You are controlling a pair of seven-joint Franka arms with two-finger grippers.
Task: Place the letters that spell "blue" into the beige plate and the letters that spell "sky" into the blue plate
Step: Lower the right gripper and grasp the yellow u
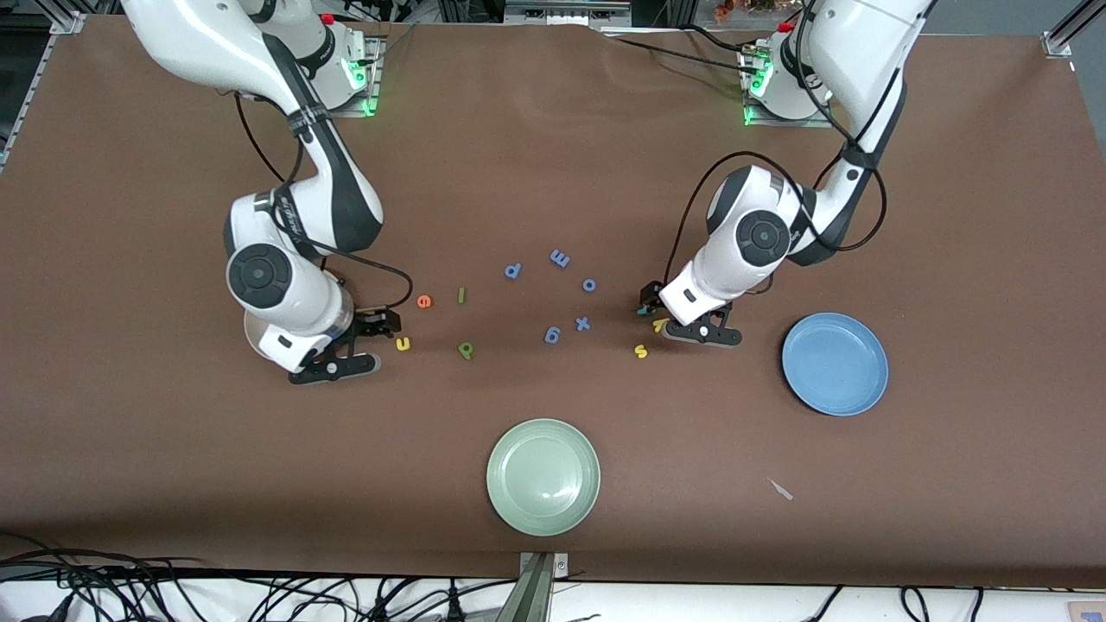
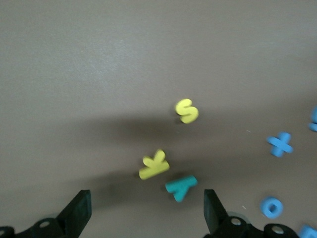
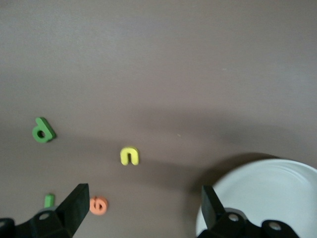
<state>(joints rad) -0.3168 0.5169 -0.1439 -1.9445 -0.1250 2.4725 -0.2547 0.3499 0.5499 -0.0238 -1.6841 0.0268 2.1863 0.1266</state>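
My left gripper [image 1: 650, 309] [image 2: 146, 213] is open just over the table. The teal y [image 2: 181, 186] and the yellow k [image 1: 661, 325] [image 2: 154, 165] lie right ahead of its fingertips. The yellow s [image 1: 641, 351] [image 2: 186, 110] lies nearer the front camera. The blue plate [image 1: 835, 363] sits toward the left arm's end. My right gripper [image 1: 380, 324] [image 3: 143, 210] is open and empty, well above the table between the orange e [image 1: 424, 301] [image 3: 98, 205] and the beige plate [image 1: 251, 337] [image 3: 277, 193], which the arm mostly hides. Close by are the yellow u [image 1: 403, 344] [image 3: 130, 155], green l [image 1: 461, 295] [image 3: 49, 200] and green b [image 1: 466, 350] [image 3: 43, 130].
Several blue letters lie mid-table between the two groups, among them an x [image 1: 583, 324] [image 2: 280, 144] and an o [image 1: 589, 285] [image 2: 271, 207]. A pale green plate [image 1: 543, 476] sits near the front edge. A small pale scrap [image 1: 780, 489] lies nearer the camera than the blue plate.
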